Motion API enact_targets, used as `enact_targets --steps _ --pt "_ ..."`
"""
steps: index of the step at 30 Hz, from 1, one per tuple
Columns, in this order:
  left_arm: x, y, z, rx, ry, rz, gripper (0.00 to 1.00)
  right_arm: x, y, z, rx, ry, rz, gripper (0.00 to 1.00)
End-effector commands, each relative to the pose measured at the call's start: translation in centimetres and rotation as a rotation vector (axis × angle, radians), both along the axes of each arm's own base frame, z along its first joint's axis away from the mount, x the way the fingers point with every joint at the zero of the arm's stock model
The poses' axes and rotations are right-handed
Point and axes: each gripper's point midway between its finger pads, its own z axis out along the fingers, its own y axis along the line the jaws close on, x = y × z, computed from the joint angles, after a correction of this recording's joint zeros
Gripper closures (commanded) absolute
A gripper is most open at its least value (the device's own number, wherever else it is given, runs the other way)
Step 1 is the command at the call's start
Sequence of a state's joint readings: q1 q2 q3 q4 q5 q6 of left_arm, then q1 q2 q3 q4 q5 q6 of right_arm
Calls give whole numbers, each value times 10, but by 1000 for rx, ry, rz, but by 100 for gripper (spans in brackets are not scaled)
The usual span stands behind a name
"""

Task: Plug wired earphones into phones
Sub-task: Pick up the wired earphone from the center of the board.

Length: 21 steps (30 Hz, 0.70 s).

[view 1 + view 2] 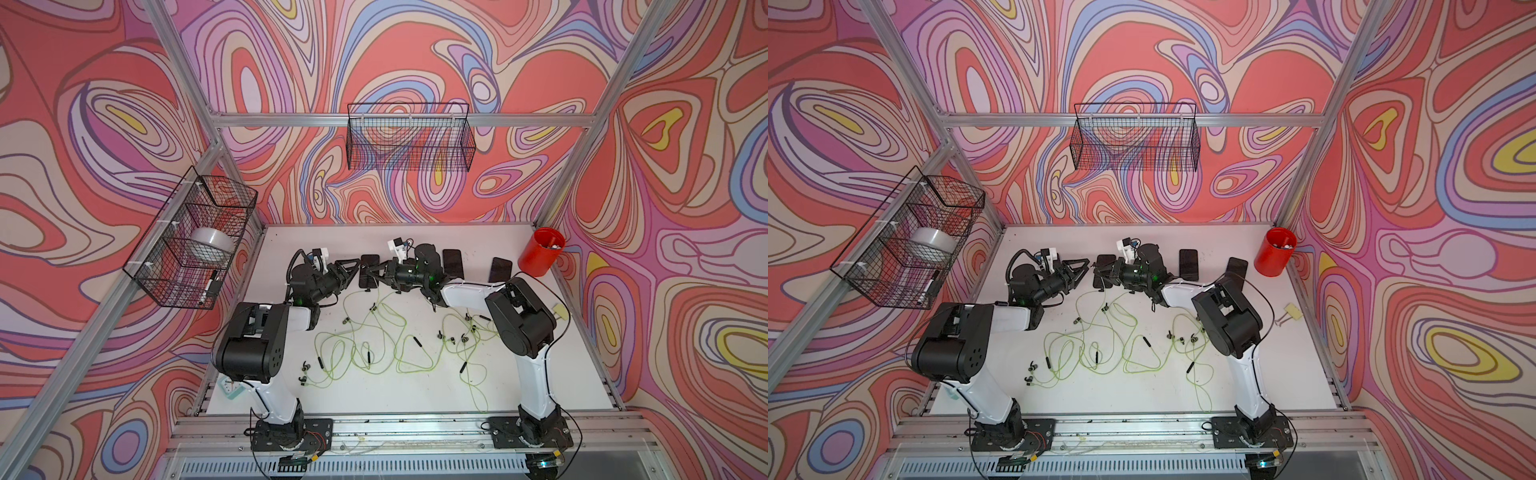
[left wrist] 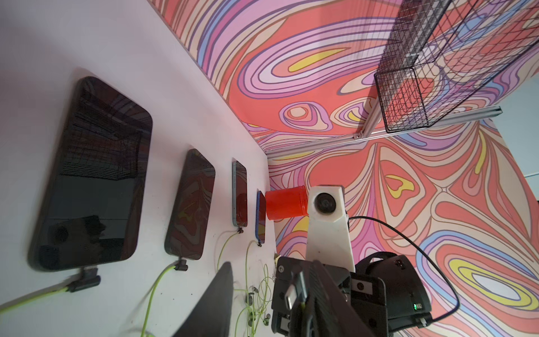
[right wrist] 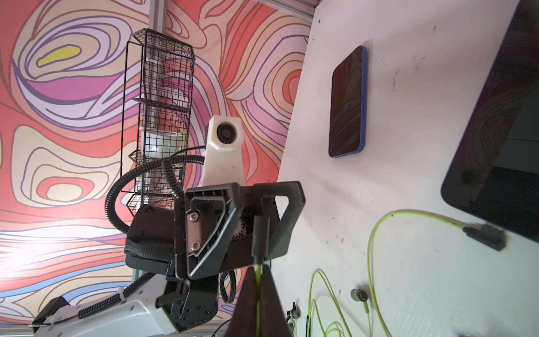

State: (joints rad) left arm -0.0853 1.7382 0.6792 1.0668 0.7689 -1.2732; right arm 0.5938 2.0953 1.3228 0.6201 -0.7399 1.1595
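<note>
Already four phones (image 2: pixel 93 175) on the desk (image 2: pixel 87 43) carry plugs, and the right hand (image 3: pixel 256 272) pinches the last earphone cable (image 3: pixel 257 315), its plug (image 3: pixel 260 233) between jaws of the part-open left hand (image 1: pixel 354 270), fifth phone (image 3: pixel 347 102) unplugged.

You've got bright, even light in both top views, seemingly falling from above. Your desk (image 1: pixel 415 399) glows near white, and the shadows on it are soft and faint. Fine detail is a touch fuzzy, and the frame posts (image 1: pixel 623 104) lean outward, that wide-angle look. In the left wrist view, the nearest phone (image 2: pixel 96 175) mirrors the wire basket (image 2: pixel 408 96) cleanly. In the right wrist view, glare bleaches the wall (image 3: pixel 35 251). The right gripper (image 3: pixel 258 272) and the yellow-green cable (image 3: pixel 258 303) in it blur, too close for focus.
</note>
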Motion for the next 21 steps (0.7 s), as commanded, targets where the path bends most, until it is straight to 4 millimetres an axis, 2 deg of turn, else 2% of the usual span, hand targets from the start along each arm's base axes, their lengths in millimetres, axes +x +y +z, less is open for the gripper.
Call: enact_targets --steps 1,5,10,21 --pt "1 -7 25 -29 -96 -27 61 0 9 12 39 -27 21 100" --pt "-3 -9 23 -36 -91 -29 66 1 11 7 36 -23 20 100" --pt "-4 -7 21 -41 -89 -17 77 2 11 2 35 -12 18 100" --pt "-4 -7 18 -43 -75 -14 96 3 11 -2 38 -4 6 100"
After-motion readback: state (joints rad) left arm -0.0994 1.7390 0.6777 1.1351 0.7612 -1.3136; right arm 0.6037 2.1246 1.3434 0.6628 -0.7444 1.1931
